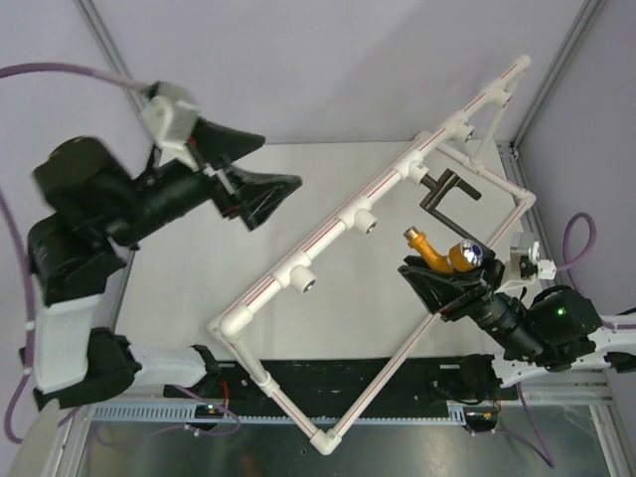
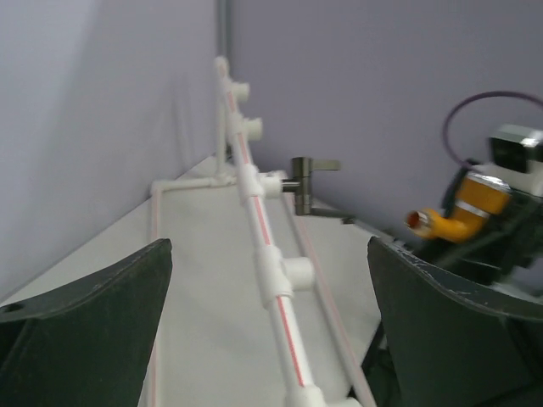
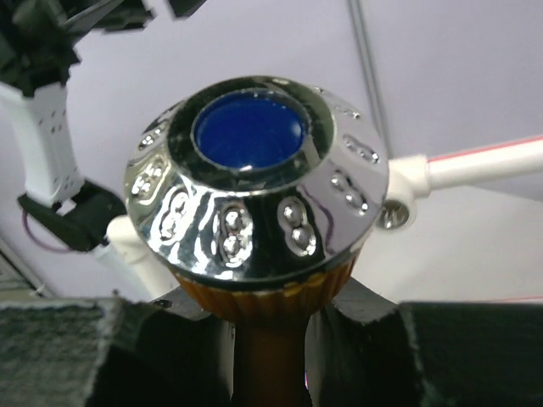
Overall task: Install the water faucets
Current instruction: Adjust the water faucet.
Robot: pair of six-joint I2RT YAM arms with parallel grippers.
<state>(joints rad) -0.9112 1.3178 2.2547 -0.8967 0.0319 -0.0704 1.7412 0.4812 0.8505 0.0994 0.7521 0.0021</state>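
Note:
My right gripper (image 1: pixel 449 280) is shut on the orange-brass tap (image 1: pixel 434 250), held above the table inside the white pipe frame (image 1: pixel 333 235). Its silver-blue knob (image 3: pixel 254 170) fills the right wrist view, with the orange stem (image 3: pixel 267 356) between my fingers; the tap also shows in the left wrist view (image 2: pixel 462 208). The black tap (image 1: pixel 444 190) sits in a socket of the frame's long pipe, its arm pointing right; it also shows in the left wrist view (image 2: pixel 307 180). My left gripper (image 1: pixel 260 177) is open and empty, raised above the table's left side, facing the frame.
The long pipe carries several round sockets (image 1: pixel 369 222), one close to the tap's spout. The frame's thin return pipe (image 1: pixel 417 343) runs under my right gripper. A black rail (image 1: pixel 338 383) lies along the table's near edge. Metal posts (image 1: pixel 556 60) stand at the back.

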